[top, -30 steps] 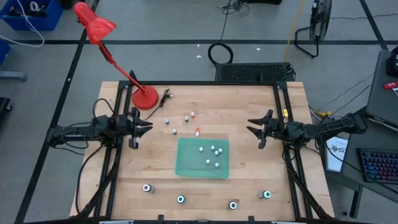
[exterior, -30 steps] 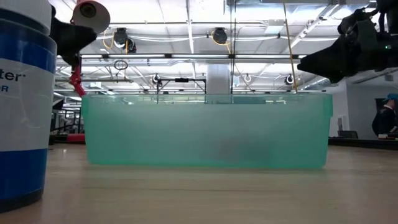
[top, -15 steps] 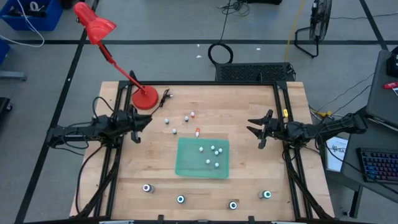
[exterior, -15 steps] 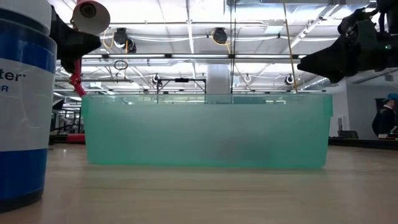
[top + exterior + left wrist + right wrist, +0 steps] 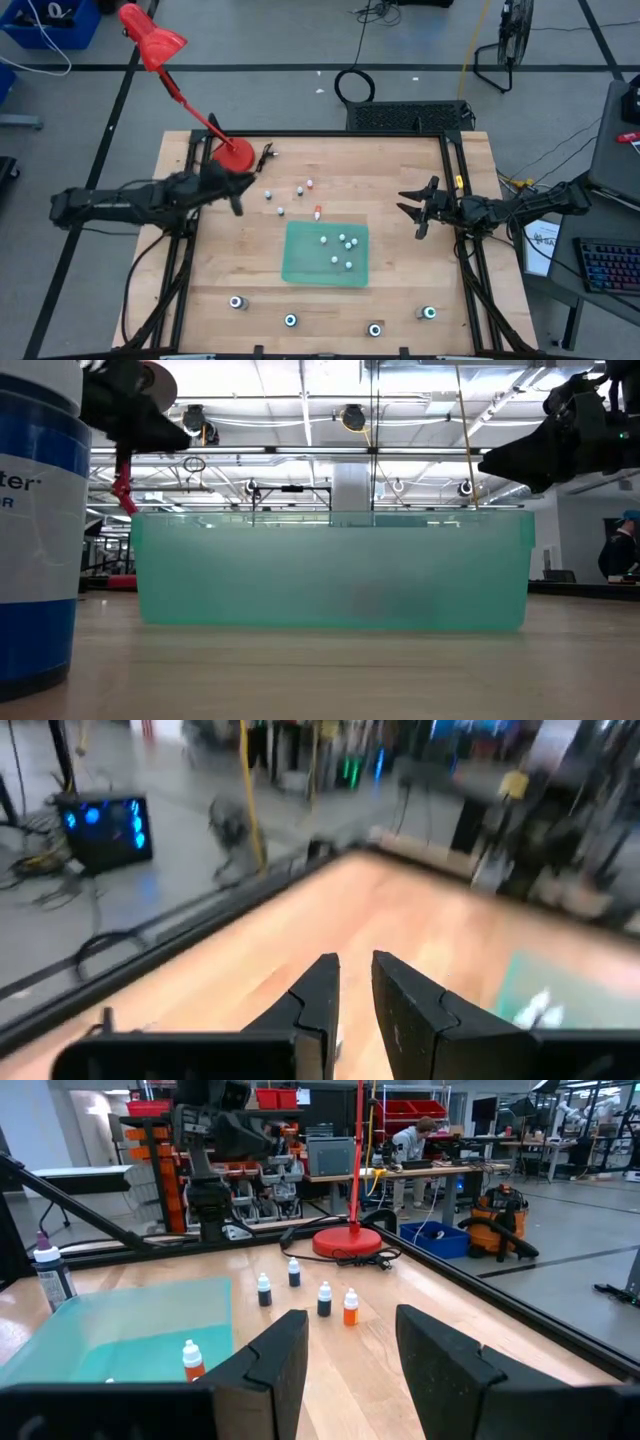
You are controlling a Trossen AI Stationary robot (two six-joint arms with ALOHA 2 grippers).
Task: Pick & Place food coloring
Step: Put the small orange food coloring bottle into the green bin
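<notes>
Several tiny whitish food coloring bottles stand upright on the wood between my grippers, two of them orange-bodied. Several more stand inside the green tray. Larger dark round bottles with teal tops line the near edge. My left gripper hovers above the table just left of the loose bottles, its fingers a narrow gap apart and holding nothing. My right gripper waits open right of the tray, and its wrist view shows the loose bottles ahead.
A red desk lamp stands with its base at the far left, close to my left arm, and its cord lies beside it. A large blue-and-white bottle fills the low view's left side. Bare wood lies between the tray and the near-edge bottles.
My left arm has swung out from the table's left edge toward the far side and the loose bottles, with the gripper travelling right and turning as it goes. My right arm and all the bottles have kept still.
</notes>
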